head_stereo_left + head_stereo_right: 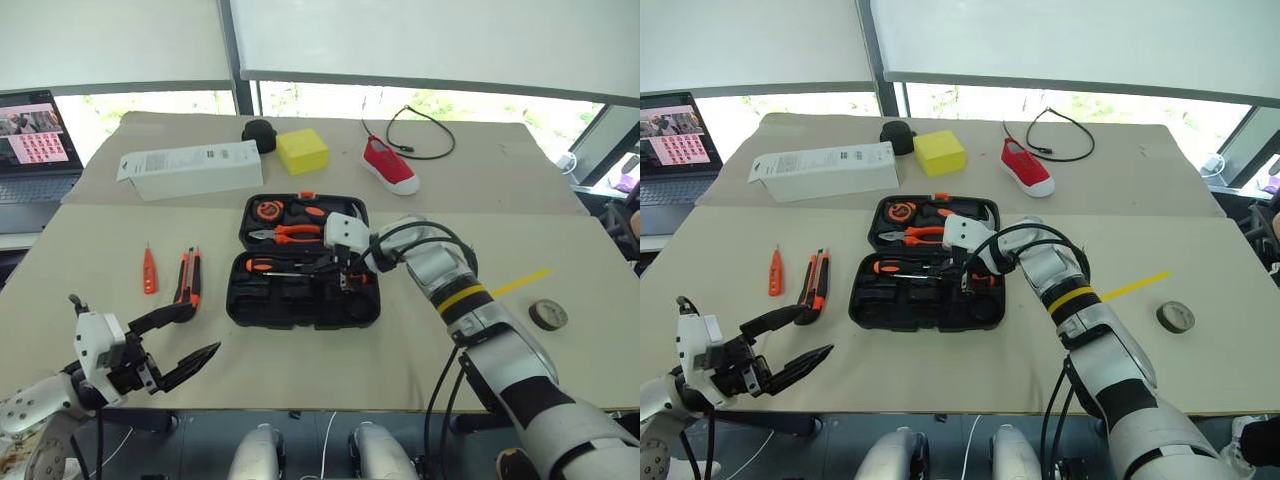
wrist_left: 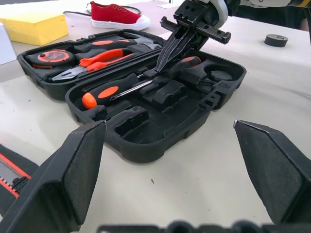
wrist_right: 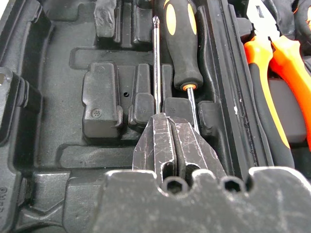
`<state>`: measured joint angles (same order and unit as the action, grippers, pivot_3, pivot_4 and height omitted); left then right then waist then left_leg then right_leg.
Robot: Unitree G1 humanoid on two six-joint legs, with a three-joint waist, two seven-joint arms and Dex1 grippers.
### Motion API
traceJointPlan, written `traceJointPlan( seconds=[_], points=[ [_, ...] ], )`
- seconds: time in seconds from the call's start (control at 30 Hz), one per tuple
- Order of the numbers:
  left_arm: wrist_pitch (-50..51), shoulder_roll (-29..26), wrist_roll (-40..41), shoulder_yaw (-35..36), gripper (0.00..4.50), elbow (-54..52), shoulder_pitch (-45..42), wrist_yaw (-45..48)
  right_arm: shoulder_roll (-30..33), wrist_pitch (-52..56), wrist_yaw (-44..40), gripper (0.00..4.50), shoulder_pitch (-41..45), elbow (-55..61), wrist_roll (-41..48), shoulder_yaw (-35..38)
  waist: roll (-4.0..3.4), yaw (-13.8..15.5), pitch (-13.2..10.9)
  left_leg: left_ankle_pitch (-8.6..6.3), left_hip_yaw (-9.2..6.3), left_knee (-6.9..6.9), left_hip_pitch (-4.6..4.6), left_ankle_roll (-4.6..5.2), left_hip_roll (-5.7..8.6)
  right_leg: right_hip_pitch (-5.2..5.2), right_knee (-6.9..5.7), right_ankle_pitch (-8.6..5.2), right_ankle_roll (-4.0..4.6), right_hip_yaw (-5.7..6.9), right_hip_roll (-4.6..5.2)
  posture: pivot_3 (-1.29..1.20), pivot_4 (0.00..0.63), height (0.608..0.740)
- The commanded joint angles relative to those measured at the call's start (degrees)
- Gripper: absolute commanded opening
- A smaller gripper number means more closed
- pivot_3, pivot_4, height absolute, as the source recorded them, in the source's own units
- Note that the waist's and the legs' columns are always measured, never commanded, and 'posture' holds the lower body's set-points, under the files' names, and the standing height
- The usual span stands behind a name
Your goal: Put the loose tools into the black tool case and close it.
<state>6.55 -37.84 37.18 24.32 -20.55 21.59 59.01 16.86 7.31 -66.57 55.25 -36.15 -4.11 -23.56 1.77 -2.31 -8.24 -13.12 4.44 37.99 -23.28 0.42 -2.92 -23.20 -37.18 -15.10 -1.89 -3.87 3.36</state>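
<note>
The right gripper (image 1: 345, 277), pressed together over a screwdriver (image 3: 156, 68) lying in the open black tool case (image 1: 300, 310), is risking knocking it askew, blocking closure; left gripper (image 1: 180, 345) is hanging spread.

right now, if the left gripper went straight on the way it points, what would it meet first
Probably the near wall of the open tool case. The left gripper has its fingers wide apart and faces the case across bare table, with nothing between them. Depth is hard to judge.
</note>
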Motion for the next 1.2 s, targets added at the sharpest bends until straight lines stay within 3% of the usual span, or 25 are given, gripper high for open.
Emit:
traceJointPlan(
  seconds=[0.03,0.13,0.23,0.47,0.63,0.7,0.9,0.97,1.1,1.2],
  points=[
    [0.6,-0.1,0.5,1.9,4.5,-2.2,1.0,-1.2,0.0,0.5,1.6,0.05,-0.8,-0.4,-1.4,0.1,0.0,-0.2,0.0,0.0,-0.01,-0.02,0.04,0.0,0.0,0.02,0.0,-0.01,0.01,0.0,0.0,0.0,0.15,0.74],
    [2.4,0.6,2.7,4.7,4.5,-1.1,3.1,-2.2,0.6,4.1,4.9,0.05,-0.1,3.5,5.0,8.5,0.01,-0.1,0.0,0.0,-0.05,-0.04,0.02,0.0,-0.01,-0.01,-0.01,-0.01,0.02,0.0,0.01,0.0,0.15,0.74],
    [5.4,1.1,5.9,8.7,4.5,0.3,5.7,-3.4,3.2,7.2,0.9,0.05,-3.1,11.2,12.0,13.9,0.03,0.0,0.0,0.0,-0.23,-0.04,-0.14,-0.01,-0.03,-0.11,0.01,-0.01,0.02,0.0,0.06,0.0,0.15,0.74],
    [10.0,3.8,4.2,21.7,4.5,11.9,12.6,-13.3,9.9,1.5,-4.7,2.03,-23.8,32.9,26.0,26.1,0.14,0.1,0.0,-0.08,-0.56,-0.19,-0.19,-0.03,-0.02,-0.05,0.23,-0.06,-0.02,0.1,0.06,0.0,0.15,0.74],
    [8.8,5.4,3.9,27.5,4.5,19.2,14.6,-15.3,13.0,-5.0,-7.3,3.92,-38.5,39.5,30.0,31.5,0.27,-0.1,-0.1,-0.08,-0.51,-0.18,-0.1,-0.04,0.02,0.0,0.21,-0.1,0.0,0.08,0.07,0.0,0.15,0.74],
    [9.2,5.2,4.4,28.5,4.5,19.7,13.9,-15.7,12.9,-5.9,-5.3,4.49,-41.4,40.1,31.5,33.8,0.36,-0.1,-0.1,-0.07,-0.49,-0.17,-0.03,-0.05,0.02,0.04,0.21,-0.1,0.0,0.08,0.07,0.0,0.15,0.74],
    [19.9,-0.9,7.5,26.7,4.5,16.4,8.6,-18.8,11.9,-8.0,-3.1,4.49,-44.1,42.1,34.4,36.0,0.63,0.6,-0.1,-0.01,-0.49,-0.17,0.08,-0.13,-0.03,0.05,0.13,-0.13,0.08,0.08,0.05,0.0,0.15,0.74],
    [28.3,-6.9,6.1,21.9,4.5,12.7,4.7,-23.0,12.9,-7.6,-3.1,4.49,-42.7,43.6,34.2,34.8,0.65,0.7,-0.1,0.0,-0.51,-0.17,0.08,-0.15,-0.03,0.06,0.08,-0.13,0.1,0.07,0.04,0.0,0.15,0.74],
    [44.4,-14.9,7.2,13.3,4.5,10.7,-10.6,-32.7,15.1,-4.2,-2.4,4.49,-36.4,44.8,34.4,32.7,0.51,1.4,-0.3,0.07,-0.51,-0.15,0.07,-0.17,0.01,0.07,0.05,-0.08,0.02,0.03,0.07,0.0,0.15,0.74],
    [54.4,-15.2,5.2,6.8,4.5,14.1,-24.5,-40.7,15.7,-1.8,-2.8,4.49,-31.2,44.1,34.4,30.5,0.53,1.3,-0.3,0.14,-0.55,-0.15,0.04,-0.21,0.06,0.04,0.02,0.0,0.02,0.04,-0.02,0.0,0.15,0.74]
  ],
)
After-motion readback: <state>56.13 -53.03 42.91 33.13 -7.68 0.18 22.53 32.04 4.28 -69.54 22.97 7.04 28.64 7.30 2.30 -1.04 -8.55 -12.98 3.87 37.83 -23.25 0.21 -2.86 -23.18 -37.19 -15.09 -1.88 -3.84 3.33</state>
